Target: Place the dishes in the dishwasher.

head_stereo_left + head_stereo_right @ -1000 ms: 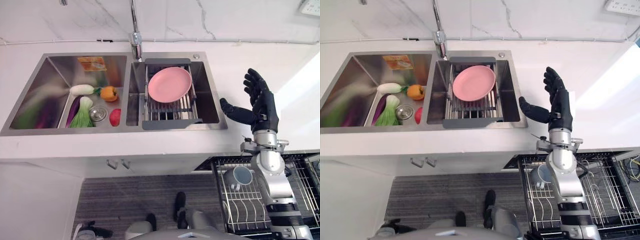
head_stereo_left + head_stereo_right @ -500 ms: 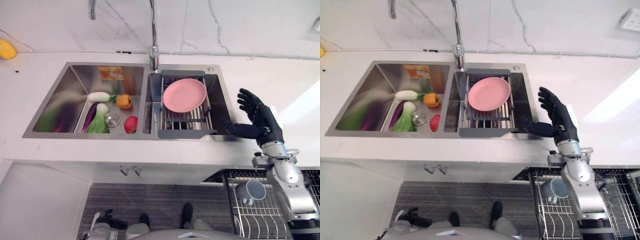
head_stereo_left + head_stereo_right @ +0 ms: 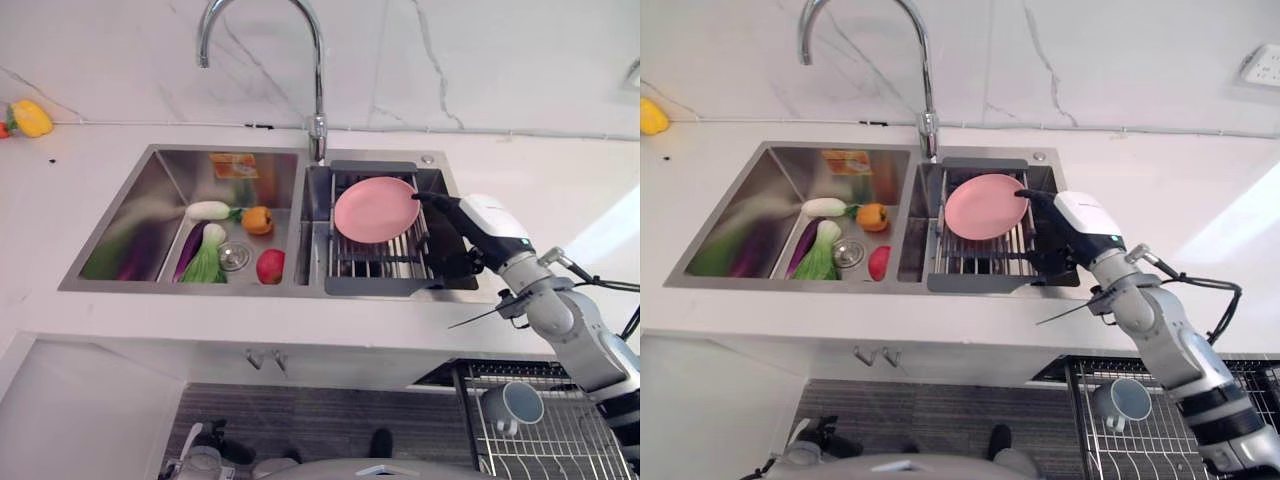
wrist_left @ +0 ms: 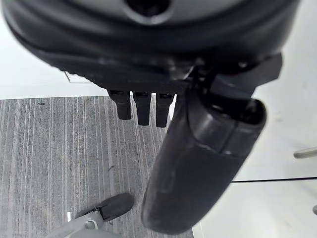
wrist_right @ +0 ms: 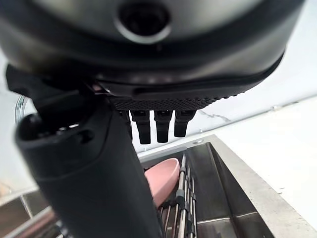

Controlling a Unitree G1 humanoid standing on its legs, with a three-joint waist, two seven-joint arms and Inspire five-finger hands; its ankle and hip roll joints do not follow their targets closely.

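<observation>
Reaching my right hand [image 3: 470,235], fingers straight and holding nothing, beside the right rim of the pink plate [image 3: 376,209], which is leaning on the drying rack [image 3: 372,262] in the right sink basin [image 3: 452,272]; I am lining up for an edge grasp. Left hand [image 4: 198,163] is hanging idle above the floor, fingers relaxed.
</observation>
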